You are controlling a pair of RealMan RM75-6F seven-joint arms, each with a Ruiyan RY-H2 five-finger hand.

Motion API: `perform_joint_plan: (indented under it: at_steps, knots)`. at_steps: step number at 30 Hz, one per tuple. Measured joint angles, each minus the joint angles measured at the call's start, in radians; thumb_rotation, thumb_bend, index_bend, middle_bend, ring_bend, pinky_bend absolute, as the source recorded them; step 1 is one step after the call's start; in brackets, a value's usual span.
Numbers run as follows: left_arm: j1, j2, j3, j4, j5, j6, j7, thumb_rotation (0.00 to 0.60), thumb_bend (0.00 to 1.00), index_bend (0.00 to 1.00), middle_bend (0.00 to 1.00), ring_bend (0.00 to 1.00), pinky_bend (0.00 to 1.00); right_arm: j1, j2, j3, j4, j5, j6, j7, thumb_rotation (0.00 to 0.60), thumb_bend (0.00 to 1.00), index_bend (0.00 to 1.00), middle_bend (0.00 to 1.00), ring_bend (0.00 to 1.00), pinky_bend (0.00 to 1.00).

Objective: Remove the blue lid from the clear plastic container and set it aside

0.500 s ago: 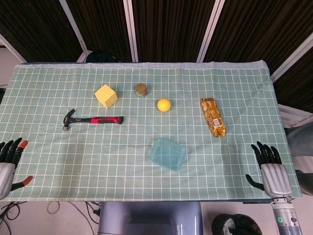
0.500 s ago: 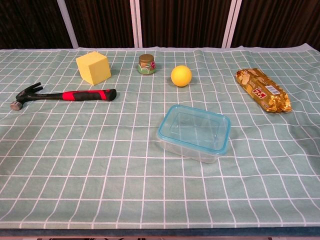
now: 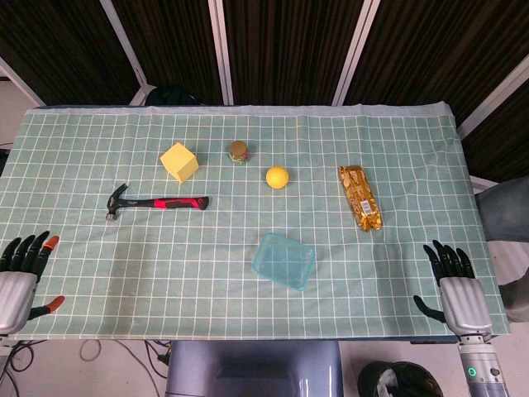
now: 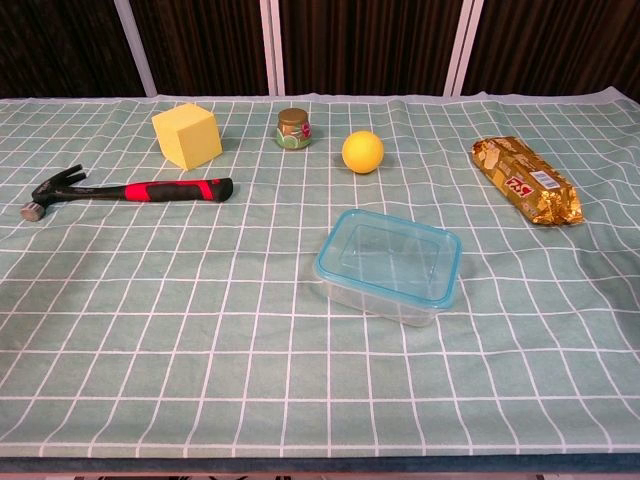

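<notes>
Blue lid point(image 4: 388, 258) on container point(image 4: 385, 292), table ctr. Left hand point(image 3: 18, 277) at 8, right hand point(image 3: 457, 285) at 4: fingers spread, holding nil, left moving, right still.

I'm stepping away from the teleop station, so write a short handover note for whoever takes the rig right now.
Left hand: open, holding nothing, at the near left table edge.
Right hand: open, holding nothing, at the near right edge.
Clear plastic container: near the table's middle, toward the front, upright, with the blue lid on it.
Done: nothing; neither hand touches the container.
Left: steady the container, lift the lid off and set it on bare cloth. The hammer, yellow block, jar, ball and gold packet lie farther back, apart from it.
</notes>
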Motion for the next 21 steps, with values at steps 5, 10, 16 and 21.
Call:
perform_joint_plan:
  at_steps: [5,10,16,21]
  knots:
    - [-0.051,0.008,-0.037,-0.118,-0.002,-0.065,0.059,0.6,0.04,0.0,0.0,0.0,0.04,0.002,-0.006,0.007,0.003,0.014,-0.01,0.003,0.6,0.34,0.0,0.0,0.0,0.0]
    - [-0.14,0.005,-0.107,-0.238,-0.038,-0.168,0.198,0.6,0.04,0.0,0.0,0.0,0.04,0.005,-0.013,0.011,0.006,0.024,-0.022,0.001,0.6,0.34,0.0,0.0,0.0,0.0]
    - [-0.242,-0.051,-0.198,-0.329,-0.151,-0.27,0.382,0.6,0.04,0.0,0.0,0.0,0.04,0.008,-0.019,0.021,0.011,0.045,-0.034,0.003,0.6,0.34,0.0,0.0,0.0,0.0]
    - [-0.32,-0.129,-0.247,-0.351,-0.263,-0.347,0.497,0.6,0.0,0.0,0.0,0.0,0.04,0.01,-0.021,0.028,0.011,0.06,-0.044,0.007,0.6,0.34,0.0,0.0,0.0,0.0]
